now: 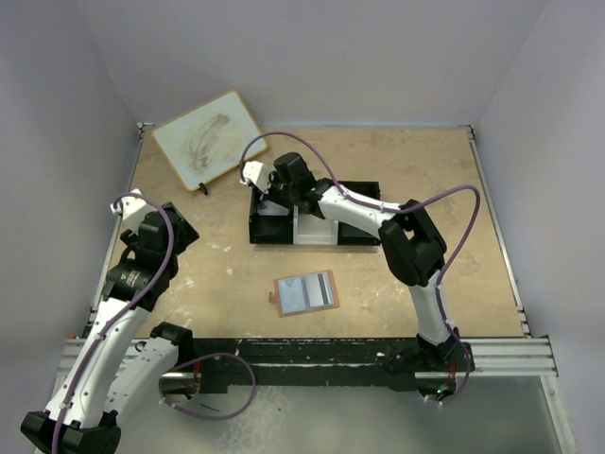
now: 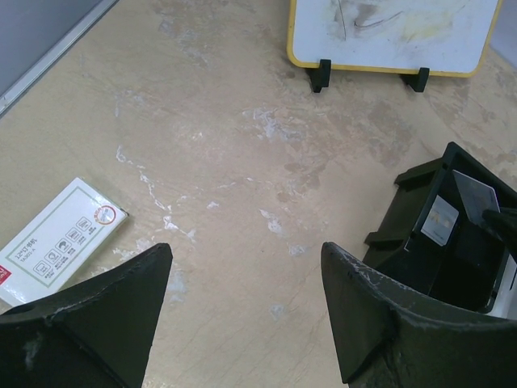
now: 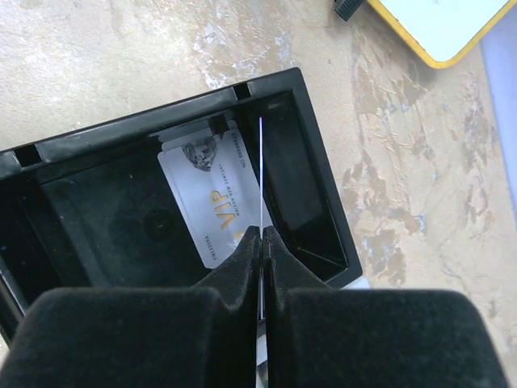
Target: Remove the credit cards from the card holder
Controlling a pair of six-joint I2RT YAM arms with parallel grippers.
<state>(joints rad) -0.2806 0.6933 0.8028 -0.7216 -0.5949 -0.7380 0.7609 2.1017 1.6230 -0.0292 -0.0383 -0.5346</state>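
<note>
The reddish-brown card holder (image 1: 304, 293) lies open on the table near the front, its grey-blue striped slots facing up. My right gripper (image 3: 261, 230) is shut on a thin credit card (image 3: 261, 170) seen edge-on, held over the left black compartment of the tray (image 3: 311, 194). A grey card marked VIP (image 3: 206, 194) lies in that compartment. In the top view the right gripper (image 1: 269, 197) is over the tray's left end. My left gripper (image 2: 246, 246) is open and empty above bare table at the left (image 1: 180, 230).
The black-white-black tray (image 1: 354, 232) stands mid-table; its corner with cards shows in the left wrist view (image 2: 420, 234). A white board with yellow rim (image 1: 208, 137) leans at the back left. A white leaflet (image 2: 60, 238) lies left of the left gripper.
</note>
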